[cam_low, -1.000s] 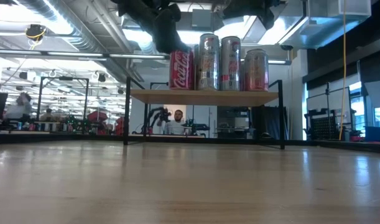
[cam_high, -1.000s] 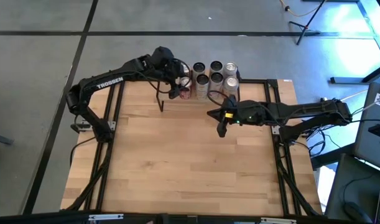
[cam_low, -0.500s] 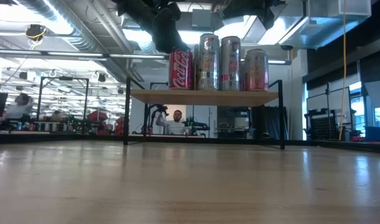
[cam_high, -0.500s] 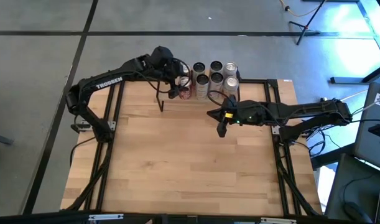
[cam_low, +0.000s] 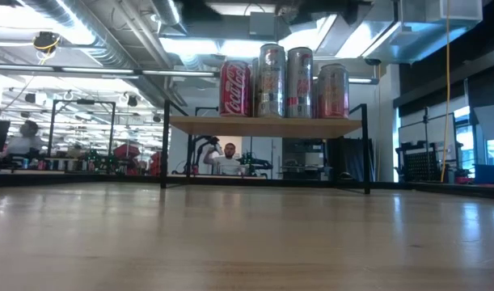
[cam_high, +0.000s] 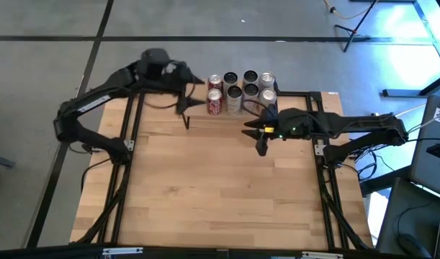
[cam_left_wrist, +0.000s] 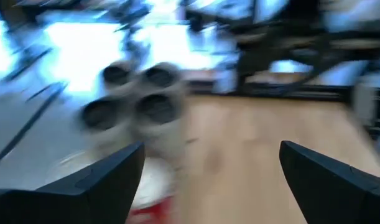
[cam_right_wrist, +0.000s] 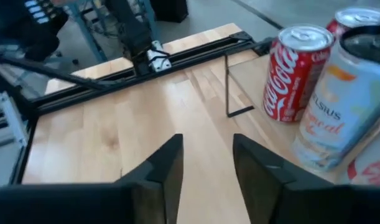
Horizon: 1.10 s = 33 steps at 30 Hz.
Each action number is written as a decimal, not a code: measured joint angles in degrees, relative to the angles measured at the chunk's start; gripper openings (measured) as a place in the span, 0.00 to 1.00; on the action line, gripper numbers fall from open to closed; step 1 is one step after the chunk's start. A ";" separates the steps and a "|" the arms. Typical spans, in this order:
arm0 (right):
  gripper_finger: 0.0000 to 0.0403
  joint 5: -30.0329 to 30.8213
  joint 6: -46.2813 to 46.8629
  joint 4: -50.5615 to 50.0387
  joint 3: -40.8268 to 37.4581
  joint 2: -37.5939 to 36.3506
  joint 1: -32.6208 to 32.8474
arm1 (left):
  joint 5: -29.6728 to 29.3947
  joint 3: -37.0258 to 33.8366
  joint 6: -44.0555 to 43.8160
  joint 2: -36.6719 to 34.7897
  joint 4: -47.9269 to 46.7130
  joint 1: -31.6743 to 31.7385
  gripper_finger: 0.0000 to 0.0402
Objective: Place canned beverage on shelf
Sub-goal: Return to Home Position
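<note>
The shelf (cam_low: pixel 263 126) stands at the table's far edge on thin black legs. Several cans stand upright on its top board: two red cola cans (cam_high: pixel 214 103) (cam_high: pixel 214 80) at its left end and silver cans (cam_high: pixel 250 90) beside them. The near red can also shows in the low view (cam_low: pixel 235 89) and the right wrist view (cam_right_wrist: pixel 295 71). My left gripper (cam_high: pixel 189 102) is open and empty, just left of the shelf; its wrist view (cam_left_wrist: pixel 211 152) is blurred. My right gripper (cam_high: pixel 259 144) is open and empty over the table, near the shelf's right end (cam_right_wrist: pixel 208 146).
The wooden tabletop (cam_high: pixel 220 187) lies bare in front of the shelf. Black frame rails (cam_high: pixel 129 137) (cam_high: pixel 322 144) run along the table's left and right sides. In the low view a person (cam_low: pixel 229 160) shows in the room behind the shelf.
My left gripper has drawn back from the near red can toward the table's left edge, and the arm has swung left with it. The red can stays upright on the shelf. My right gripper has opened a little.
</note>
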 joint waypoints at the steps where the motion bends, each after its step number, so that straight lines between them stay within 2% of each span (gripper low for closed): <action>1: 0.30 -0.52 -1.07 -0.09 0.24 -0.14 0.04 | 1.79 -0.62 0.30 -1.36 0.15 -1.13 0.89; 4: 0.17 -1.42 -2.42 -0.52 -0.30 -1.51 0.09 | 1.84 -5.72 -2.30 -6.14 3.27 -6.49 0.89; 7: 0.03 -3.68 -2.46 -0.58 -3.53 -4.29 0.13 | -6.07 -15.18 -7.07 -11.44 8.24 -12.82 0.89; 12: 0.06 -10.42 -1.87 4.40 -11.76 -9.81 0.13 | -14.73 -31.10 -14.50 -20.70 21.34 -20.88 0.89; 17: 0.05 -11.11 -0.83 8.39 -20.41 -17.22 0.13 | -21.45 -41.76 -24.89 -27.70 25.54 -26.49 0.89; 21: 0.03 -11.10 0.84 7.47 -24.78 -22.75 0.11 | -22.55 -46.51 -27.20 -30.55 24.77 -28.39 0.89; 24: 0.02 -11.10 0.85 5.27 -25.87 -24.56 0.07 | -21.24 -47.49 -27.27 -30.69 24.98 -28.94 0.89; 29: 0.02 -14.07 0.19 3.33 -26.40 -25.28 0.62 | -22.69 -47.56 -20.74 -30.27 26.03 -30.41 0.89; 33: 0.02 -13.05 -0.98 6.23 -31.35 -26.83 2.62 | -24.85 -48.59 -17.15 -30.51 30.19 -32.56 0.89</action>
